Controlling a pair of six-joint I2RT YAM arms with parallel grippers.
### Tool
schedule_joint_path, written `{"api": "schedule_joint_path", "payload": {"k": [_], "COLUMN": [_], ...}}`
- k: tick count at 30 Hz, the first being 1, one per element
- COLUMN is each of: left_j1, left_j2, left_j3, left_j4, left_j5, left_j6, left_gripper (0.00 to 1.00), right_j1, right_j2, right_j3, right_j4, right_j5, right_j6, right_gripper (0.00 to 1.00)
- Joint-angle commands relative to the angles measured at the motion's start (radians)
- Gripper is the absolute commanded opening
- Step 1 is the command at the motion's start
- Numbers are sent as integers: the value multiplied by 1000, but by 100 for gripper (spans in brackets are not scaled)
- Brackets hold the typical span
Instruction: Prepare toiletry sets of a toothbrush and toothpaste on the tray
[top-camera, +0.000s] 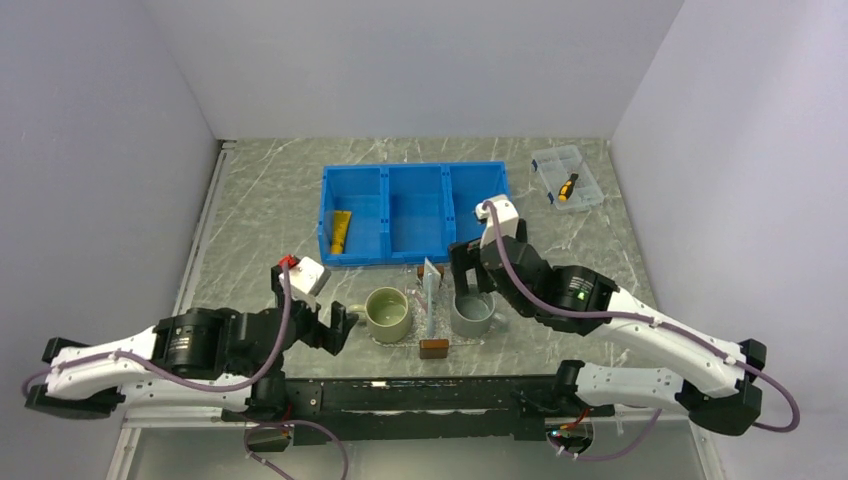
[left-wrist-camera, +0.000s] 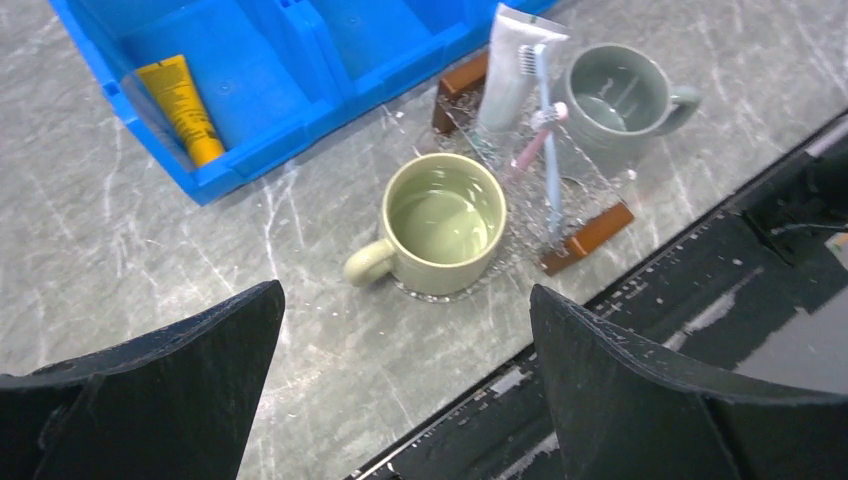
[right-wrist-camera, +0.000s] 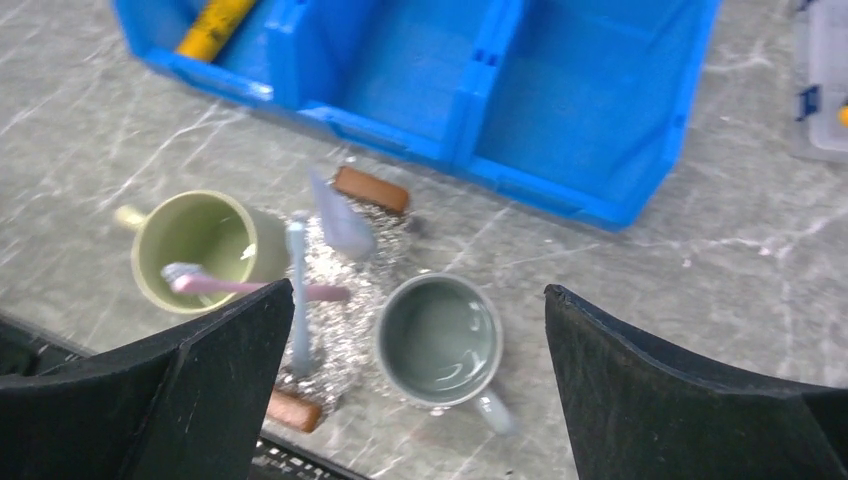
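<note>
The clear tray (top-camera: 433, 348) with brown end handles lies under a green mug (top-camera: 389, 313) and a grey mug (top-camera: 472, 316). The white toothpaste (top-camera: 432, 271) stands upright on the tray, and the pale blue toothbrush (top-camera: 431, 305) stands by it. In the left wrist view the toothpaste (left-wrist-camera: 508, 65), the toothbrush (left-wrist-camera: 549, 140) and a pink toothbrush (left-wrist-camera: 532, 145) stand upright on the tray (left-wrist-camera: 588, 235). In the right wrist view the pink toothbrush (right-wrist-camera: 250, 287) reaches over the green mug (right-wrist-camera: 195, 245). My left gripper (top-camera: 335, 325) is open and empty, left of the green mug. My right gripper (top-camera: 470, 275) is open and empty above the grey mug (right-wrist-camera: 440, 340).
A big blue three-compartment bin (top-camera: 412, 178) stands behind the tray, with a yellow tube (top-camera: 339, 231) in its left compartment. A clear lidded box (top-camera: 566, 178) sits at the back right. The black base rail (top-camera: 420, 398) runs along the near edge.
</note>
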Motion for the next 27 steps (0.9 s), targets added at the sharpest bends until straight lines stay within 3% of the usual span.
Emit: {"api": "schedule_joint_path", "payload": {"k": [1, 8, 17, 22, 27], "left_j1": [174, 491, 906, 1062, 1157], "left_j2": [41, 130, 208, 236, 236], "left_j3": [40, 50, 33, 78, 104], "left_j4": [83, 163, 264, 290, 328], "left_j5": [154, 356, 528, 512, 487], "left_j6": [124, 220, 247, 258, 301], "left_gripper": [99, 99, 99, 99, 99], "right_j1": [-106, -284, -669, -813, -839], "right_j2": [-50, -95, -129, -101, -131], "right_j3": [-40, -91, -184, -210, -243], "right_j4": [70, 138, 269, 306, 341], "right_j5": [9, -3, -220, -289, -235], "right_j6": [-62, -125, -128, -80, -95], "right_gripper": [99, 100, 100, 100, 100]}}
